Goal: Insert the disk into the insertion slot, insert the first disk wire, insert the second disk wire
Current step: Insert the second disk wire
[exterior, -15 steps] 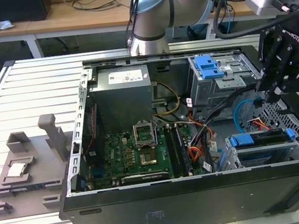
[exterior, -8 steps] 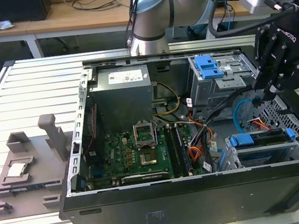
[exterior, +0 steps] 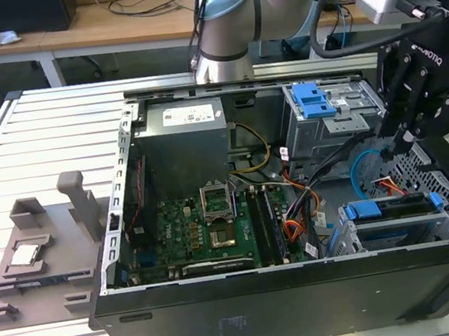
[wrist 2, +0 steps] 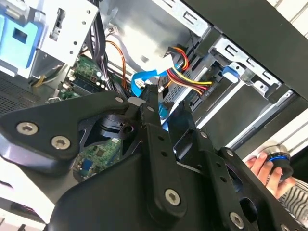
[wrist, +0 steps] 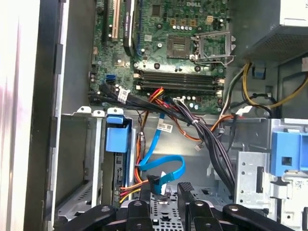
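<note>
**Disk-wire stage.** The disk (exterior: pixel 391 211) lies seated in the insertion slot (exterior: pixel 345 240), so the first wire appears to be the step in hand. The gripper (exterior: pixel 398 152) hovers above, at the blue wire (wrist: pixel 163 161). Its jaws stand narrowly parted, and whether they grasp the wire cannot be told. Seating the wire calls for squaring its connector to the disk's port.
</note>
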Robot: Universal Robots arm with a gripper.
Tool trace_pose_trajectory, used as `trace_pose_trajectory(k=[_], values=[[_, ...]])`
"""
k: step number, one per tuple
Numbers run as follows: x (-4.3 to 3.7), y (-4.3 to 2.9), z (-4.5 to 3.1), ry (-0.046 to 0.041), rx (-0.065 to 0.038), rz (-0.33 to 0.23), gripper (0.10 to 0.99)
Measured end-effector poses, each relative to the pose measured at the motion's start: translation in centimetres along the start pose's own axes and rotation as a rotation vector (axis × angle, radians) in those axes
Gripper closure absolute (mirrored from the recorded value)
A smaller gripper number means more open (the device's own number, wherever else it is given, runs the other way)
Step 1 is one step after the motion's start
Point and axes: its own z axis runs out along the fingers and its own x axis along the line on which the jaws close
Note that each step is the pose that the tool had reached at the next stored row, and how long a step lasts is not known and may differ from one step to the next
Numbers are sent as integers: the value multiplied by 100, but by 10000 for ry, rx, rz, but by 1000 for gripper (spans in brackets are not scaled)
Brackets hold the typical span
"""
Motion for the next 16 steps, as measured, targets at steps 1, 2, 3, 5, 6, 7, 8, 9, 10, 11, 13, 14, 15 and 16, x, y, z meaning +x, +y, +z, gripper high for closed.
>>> trace_pose_trajectory(k=[1, 2, 3, 5, 6, 7, 8, 9, 10, 11, 13, 14, 15, 16], values=[[4, 19, 6, 65, -2, -52, 725], [8, 31, 15, 72, -3, -83, 725], [8, 39, 24, 73, -3, -114, 725], [10, 50, 44, 79, -6, -237, 725], [11, 56, 49, 89, -7, -329, 725], [11, 61, 51, 110, -6, -409, 725], [10, 69, 52, 147, -7, -459, 725], [10, 90, 54, 218, -10, -513, 725], [9, 100, 56, 243, -12, -524, 725], [9, 100, 56, 245, -11, -525, 725], [9, 100, 56, 247, -11, -526, 725], [9, 100, 56, 248, -11, -525, 725], [9, 100, 56, 248, -11, -526, 725], [9, 101, 56, 248, -11, -525, 725]])
